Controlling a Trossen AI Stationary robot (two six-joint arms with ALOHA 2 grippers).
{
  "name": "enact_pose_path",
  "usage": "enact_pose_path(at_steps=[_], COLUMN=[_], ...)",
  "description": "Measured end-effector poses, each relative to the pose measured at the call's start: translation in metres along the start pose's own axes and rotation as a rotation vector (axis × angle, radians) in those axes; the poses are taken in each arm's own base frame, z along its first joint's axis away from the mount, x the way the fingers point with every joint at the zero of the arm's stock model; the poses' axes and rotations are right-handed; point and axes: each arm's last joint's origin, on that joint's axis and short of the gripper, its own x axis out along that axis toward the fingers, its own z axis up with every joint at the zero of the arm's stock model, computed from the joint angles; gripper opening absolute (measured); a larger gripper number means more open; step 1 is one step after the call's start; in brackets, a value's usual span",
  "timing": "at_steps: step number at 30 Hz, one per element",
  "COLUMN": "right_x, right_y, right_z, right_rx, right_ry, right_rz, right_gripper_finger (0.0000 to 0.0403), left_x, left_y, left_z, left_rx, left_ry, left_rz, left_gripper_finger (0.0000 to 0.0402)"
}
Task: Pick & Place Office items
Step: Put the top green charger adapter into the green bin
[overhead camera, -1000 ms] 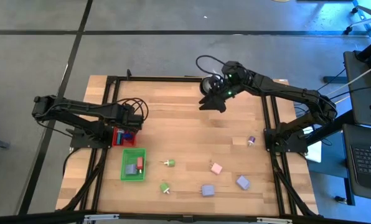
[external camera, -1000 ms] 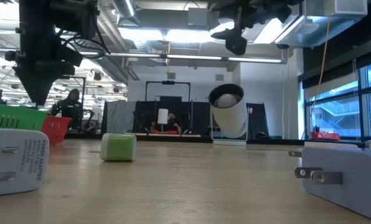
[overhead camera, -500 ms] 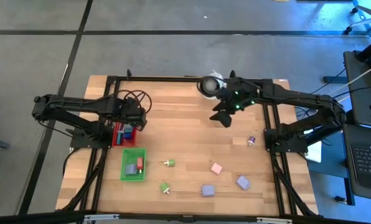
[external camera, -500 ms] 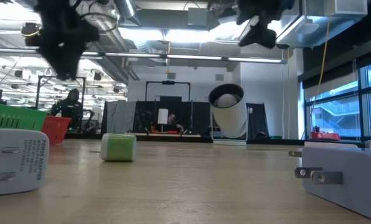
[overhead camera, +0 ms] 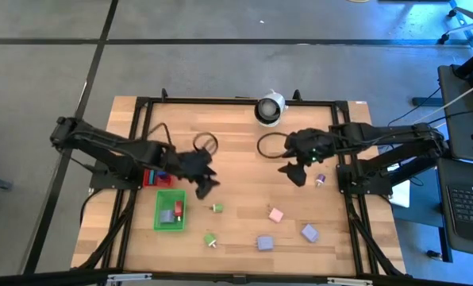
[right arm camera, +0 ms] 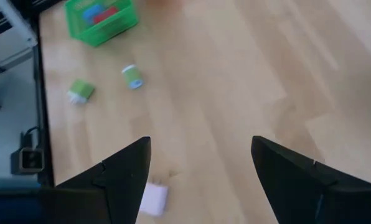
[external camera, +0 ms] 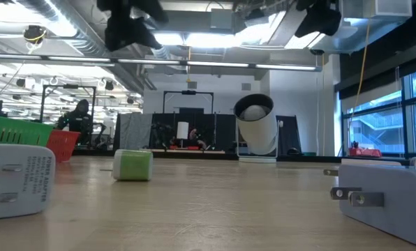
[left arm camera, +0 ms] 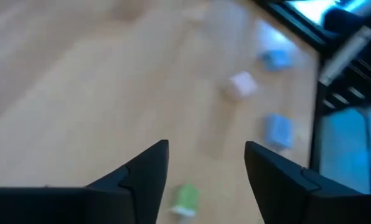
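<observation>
Trays and that white round thing

Green mesh tray (overhead camera: 170, 210) sits near the left edge of the wooden table (overhead camera: 236, 135), with the red tray (overhead camera: 151, 175) right behind it, looks like they're touching. White round black-centred object (overhead camera: 268, 108) is at the middle of the far edge, standing on its base, open top tilted toward the front.

Motion-blurred pink piece (left arm camera: 241, 84) and two blue pieces (left arm camera: 277, 129) beyond the left tool (left arm camera: 205, 163).
</observation>
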Motion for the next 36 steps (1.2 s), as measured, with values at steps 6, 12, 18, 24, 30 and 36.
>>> enact_pose_path(at_steps=[6, 12, 18, 24, 30, 36], right_x=[-0.001, -0.001, -0.002, -0.002, -0.002, -0.002], right_y=[0.013, 0.022, 0.025, 0.026, 0.026, 0.026], right_z=[-0.007, -0.012, -0.014, -0.015, -0.015, -0.015], right_rx=[-0.048, -0.085, -0.103, -0.103, -0.100, -0.099], right_ry=[0.015, 0.007, -0.018, -0.018, -0.018, -0.020], right_rz=[0.039, 0.029, -0.008, -0.007, -0.006, -0.005], right_gripper_finger=[0.0280, 0.0280, 0.0280, 0.0280, 0.0280, 0.0280], left_x=[0.035, 0.066, 0.091, 0.111, 0.117, 0.123], left_y=[-0.033, -0.050, -0.051, -0.043, -0.036, -0.033], left_z=[-0.023, -0.057, -0.087, -0.101, -0.107, -0.116], left_rx=[0.137, 0.347, 0.423, 0.502, 0.567, 0.568], left_ry=[0.009, 0.075, 0.177, 0.185, 0.219, 0.307], left_rz=[-0.100, -0.071, -0.003, 0.119, 0.190, 0.153], left_gripper_finger=[0.0231, 0.0235, 0.0234, 0.0234, 0.0235, 0.0235])
